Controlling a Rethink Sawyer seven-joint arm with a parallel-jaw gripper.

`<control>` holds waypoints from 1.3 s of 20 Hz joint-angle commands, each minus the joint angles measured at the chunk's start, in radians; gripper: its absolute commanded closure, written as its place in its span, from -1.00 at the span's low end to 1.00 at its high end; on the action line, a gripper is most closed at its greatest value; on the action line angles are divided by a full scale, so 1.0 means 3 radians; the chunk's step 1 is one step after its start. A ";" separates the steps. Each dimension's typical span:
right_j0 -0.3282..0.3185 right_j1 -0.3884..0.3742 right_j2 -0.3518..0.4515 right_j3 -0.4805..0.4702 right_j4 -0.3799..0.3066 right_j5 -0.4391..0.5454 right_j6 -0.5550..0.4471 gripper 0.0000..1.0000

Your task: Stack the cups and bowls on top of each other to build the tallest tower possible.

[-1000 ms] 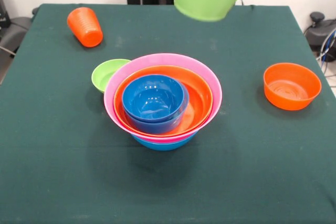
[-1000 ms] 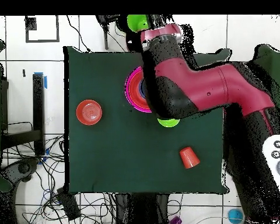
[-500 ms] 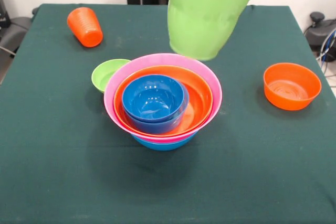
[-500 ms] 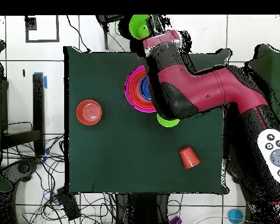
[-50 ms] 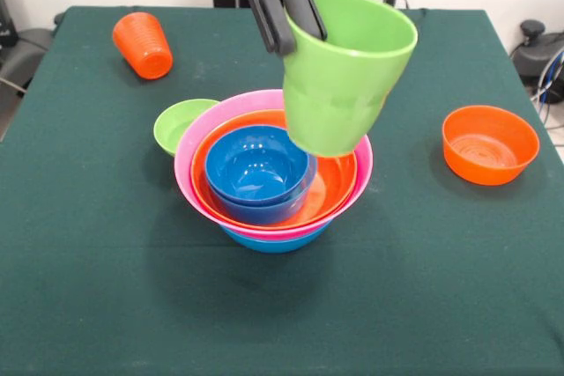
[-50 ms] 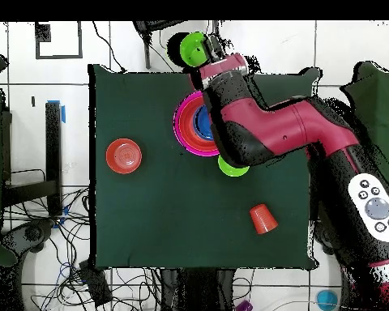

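My gripper (image 5: pixel 292 27) is shut on the rim of the lime green cup (image 5: pixel 344 77), one finger outside and one inside. The cup hangs upright and slightly tilted, above the right part of the tower (image 5: pixel 273 173). The tower is a large blue bowl (image 5: pixel 275 240) at the base, then a pink bowl (image 5: pixel 264 103), an orange bowl (image 5: pixel 333 184) and two small blue bowls (image 5: pixel 257 167) nested inside. In the overhead view the arm covers much of the tower (image 6: pixel 185 125), and the green cup (image 6: pixel 193 50) shows at the table's edge.
A small lime-green bowl (image 5: pixel 181 122) touches the tower's left side. A ribbed orange cup (image 5: pixel 143 44) lies at the far left, on its side. A lone orange bowl (image 5: pixel 489 143) stands at the right. The overhead view shows the same orange bowl (image 6: pixel 123 155) and orange cup (image 6: pixel 263 218).
The green cup has come down from the picture's top edge toward the tower. The gripper's fingers now show on its rim. The bowls and the orange cup have not moved.
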 commanded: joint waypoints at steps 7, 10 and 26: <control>0.0160 0.0163 -0.0170 -0.0085 -0.0456 0.0039 -0.0045 1.00; 0.0156 0.0157 -0.0151 -0.0082 -0.0459 0.0085 -0.0051 1.00; -0.0239 0.0315 0.0332 0.0007 -0.0121 0.0831 -0.0759 1.00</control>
